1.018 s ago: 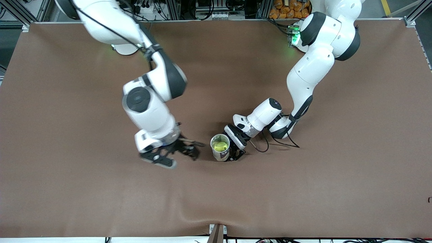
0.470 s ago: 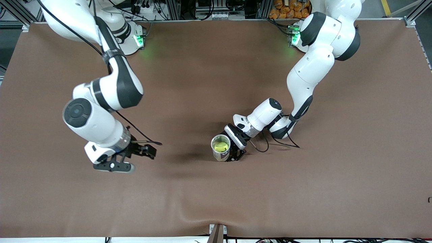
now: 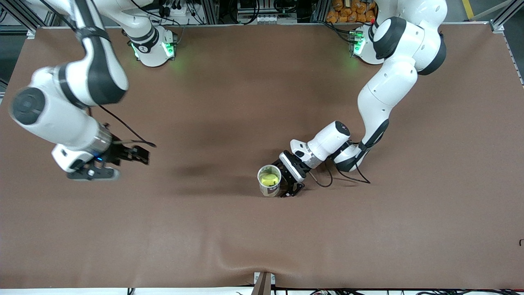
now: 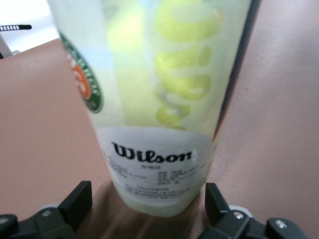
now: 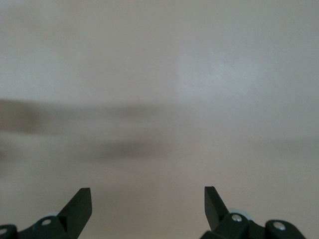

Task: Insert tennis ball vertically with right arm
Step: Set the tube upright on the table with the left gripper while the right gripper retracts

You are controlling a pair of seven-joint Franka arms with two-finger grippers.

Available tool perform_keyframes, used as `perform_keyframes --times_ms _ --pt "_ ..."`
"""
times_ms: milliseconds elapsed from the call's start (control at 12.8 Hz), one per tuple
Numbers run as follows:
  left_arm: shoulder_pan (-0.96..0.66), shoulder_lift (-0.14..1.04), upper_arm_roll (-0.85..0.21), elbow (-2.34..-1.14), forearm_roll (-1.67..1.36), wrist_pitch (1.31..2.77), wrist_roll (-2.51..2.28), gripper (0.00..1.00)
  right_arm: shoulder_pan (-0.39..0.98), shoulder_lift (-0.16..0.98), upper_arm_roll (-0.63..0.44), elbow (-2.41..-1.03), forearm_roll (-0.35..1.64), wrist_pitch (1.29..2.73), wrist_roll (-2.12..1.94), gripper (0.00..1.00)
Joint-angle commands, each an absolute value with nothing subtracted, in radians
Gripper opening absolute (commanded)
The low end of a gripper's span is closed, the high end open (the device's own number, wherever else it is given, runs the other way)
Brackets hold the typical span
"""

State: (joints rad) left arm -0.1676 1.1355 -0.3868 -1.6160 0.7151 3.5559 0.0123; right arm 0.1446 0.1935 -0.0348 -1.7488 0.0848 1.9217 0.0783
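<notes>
Tennis ball (image 3: pixel 268 179) sitting inside the clear Wilson-labelled can (image 3: pixel 269 186), upright mid-table (image 3: pixel 262 102), left hand (image 3: pixel 291 177) low beside it, fingers spread either side without gripping, right hand (image 3: pixel 123 157) empty and wide open, raised over the right arm's end

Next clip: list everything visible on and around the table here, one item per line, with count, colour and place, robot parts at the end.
Tennis ball can: one, clear plastic with white Wilson label, upright mid-table, between the left end effector's open fingers, not touching them.
Tennis ball: at least one, yellow-green, inside the can.
Table cover: one, brown, over the whole tabletop.
Cable: one, black, looped on the cover beside the left wrist.
Left end effector: one, black, open, low at the can.
Right end effector: one, black, open, empty, above bare cover toward the right arm's end.
</notes>
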Motion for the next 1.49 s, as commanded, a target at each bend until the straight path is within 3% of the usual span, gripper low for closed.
perform_keyframes --times_ms 0,548,783,1018,1253,1409 --pt "-0.12 1.138 -0.413 -1.64 0.782 3.554 0.005 1.0 0.031 0.088 -0.018 -1.793 0.087 1.818 -0.032 1.0" --pt "0.053 1.137 -0.512 -1.77 0.974 3.554 0.003 1.0 -0.068 -0.104 -0.035 -1.773 0.043 1.7 -0.163 1.0" --pt "0.225 1.137 -0.589 -1.867 1.099 3.553 -0.005 1.0 -0.037 -0.098 -0.113 -1.631 0.04 1.505 -0.117 1.0" --pt "0.336 1.137 -0.606 -1.919 1.291 3.553 -0.115 1.0 0.008 -0.078 -0.161 -1.563 0.029 1.488 -0.052 1.0" --pt "0.503 1.135 -0.652 -1.936 1.536 3.55 -0.309 1.0 -0.005 -0.083 -0.143 -1.568 0.032 1.436 -0.054 1.0" --pt "0.526 1.094 -0.664 -1.937 1.609 3.548 -0.504 1.0 -0.009 -0.081 -0.105 -1.569 -0.029 1.463 -0.063 1.0"
